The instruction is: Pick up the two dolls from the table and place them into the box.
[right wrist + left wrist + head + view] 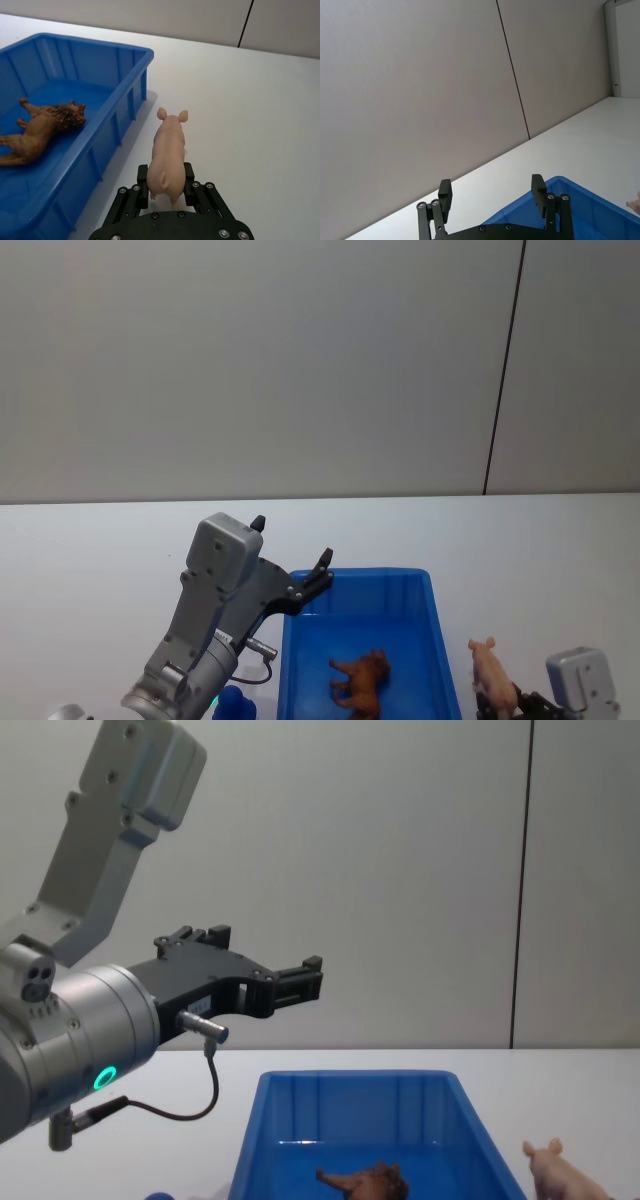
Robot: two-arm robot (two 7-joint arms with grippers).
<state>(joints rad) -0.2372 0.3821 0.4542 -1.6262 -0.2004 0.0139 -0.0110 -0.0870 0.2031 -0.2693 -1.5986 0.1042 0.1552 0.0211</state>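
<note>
Pink pig point(167, 145) clamped in right gripper point(166, 175), brown lion point(42, 132) in blue box point(120, 55), left gripper point(491, 186) wide

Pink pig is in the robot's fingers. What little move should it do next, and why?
Probably lift the pink pig and swing it left over the box wall: the right gripper grips its rump beside the box, the brown doll lies inside, and the left gripper hovers open.

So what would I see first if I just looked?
Probably the bright blue box on the white table, with a brown lion doll lying inside. Right beside it, the right gripper clasps a pink pig doll, while the left gripper hangs open above the box's far left corner.
</note>
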